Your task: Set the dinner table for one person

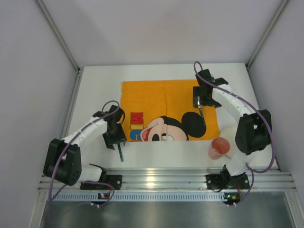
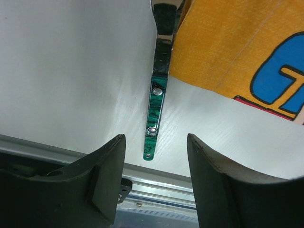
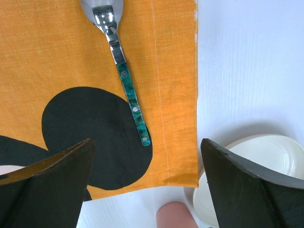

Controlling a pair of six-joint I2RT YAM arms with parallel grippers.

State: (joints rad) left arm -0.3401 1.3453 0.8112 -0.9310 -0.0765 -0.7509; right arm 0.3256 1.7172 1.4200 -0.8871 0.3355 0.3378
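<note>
- Dinner table (image 1: 97,95): the white tabletop fills the middle of the top view, from the metal rail at the lower edge up to the back wall. Each wrist view shows only part of it beside the cloth.
- An orange placemat (image 1: 161,97) lies flat at the table's centre, with its Mickey Mouse print toward the lower edge.
- A green-handled utensil (image 2: 156,109) lies on the bare white, just beside the placemat's edge. The left wrist view shows two rivets and a shiny neck, and its head is cut off by the top edge. The top view shows only the handle, at the placemat's lower left corner.
- The left gripper (image 1: 116,138) hovers over it. Its dark fingers (image 2: 107,175) stand apart on either side of the handle's end, touching and gripping nothing.
- A second utensil (image 3: 127,85) lies on the placemat with its handle end over the black ear. The top view shows it only as a thin dark line.
- The right gripper (image 1: 203,100) hangs over the placemat's upper right part, jaws spread wide with nothing between them.
- A white plate (image 3: 261,149) sits just off the placemat's lower right corner. In the top view the right arm hides most of it.
- A pink cup (image 1: 218,148) stands just beside the plate; whether they touch I cannot tell. The right wrist view shows only its lower part, at the bottom edge.
</note>
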